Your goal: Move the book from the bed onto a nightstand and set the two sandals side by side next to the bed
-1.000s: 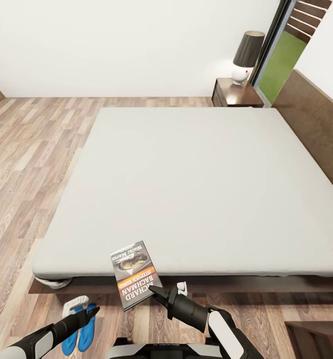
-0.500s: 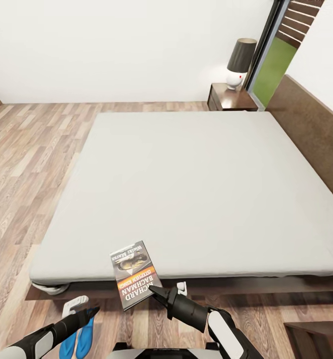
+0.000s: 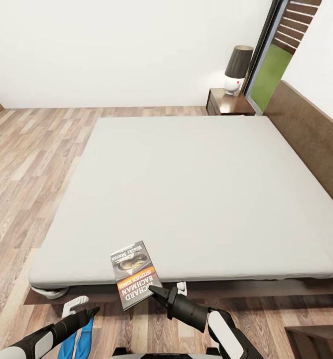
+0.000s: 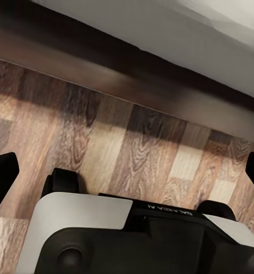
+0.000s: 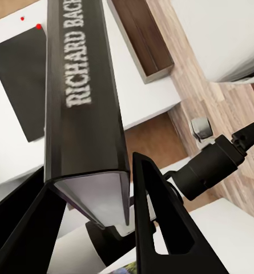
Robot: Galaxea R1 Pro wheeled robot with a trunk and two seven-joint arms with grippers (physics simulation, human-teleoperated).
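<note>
Book (image 3: pixel 132 273) sits pinched by its lower end between the closed fingers of the right gripper (image 3: pixel 154 290), held above the bed's (image 3: pixel 196 189) near long edge. Left gripper (image 3: pixel 89 313) hovers beside the bed's near side over bare floor, its fingers wide apart and empty. Nightstand (image 3: pixel 230 103) stands beyond the bed's far corner, a lamp (image 3: pixel 236 68) on it.
</note>
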